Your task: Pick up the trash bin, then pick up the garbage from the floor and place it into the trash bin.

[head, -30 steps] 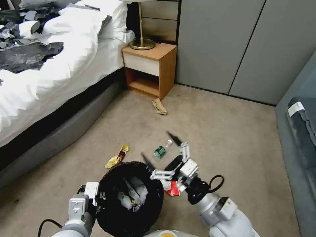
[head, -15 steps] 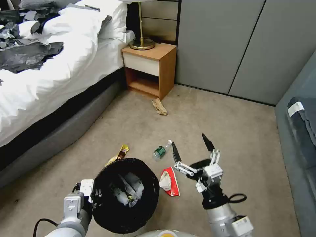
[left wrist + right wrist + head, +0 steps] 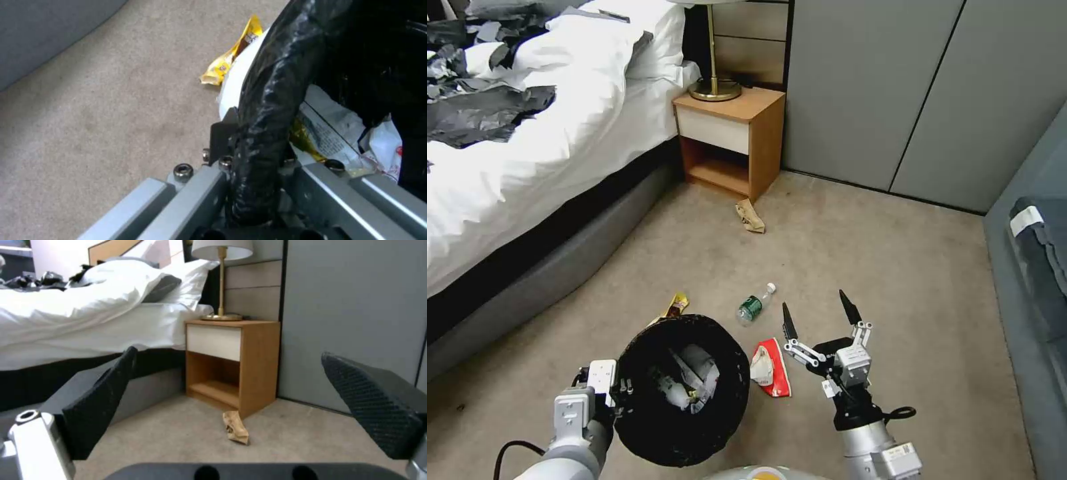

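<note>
trash bin hangs at our left, our left gripper pinched on its black-bagged rim, tissue and wrappers inside. just beyond its far rim a yellow wrapper peeks out on the carpet. to the bin's right lie the green-labelled bottle and, nearer us, the red-white packet. right of that packet our right gripper hovers with fingers spread wide, holding nothing. the brown paper bag lies farther off by the nightstand.
</note>
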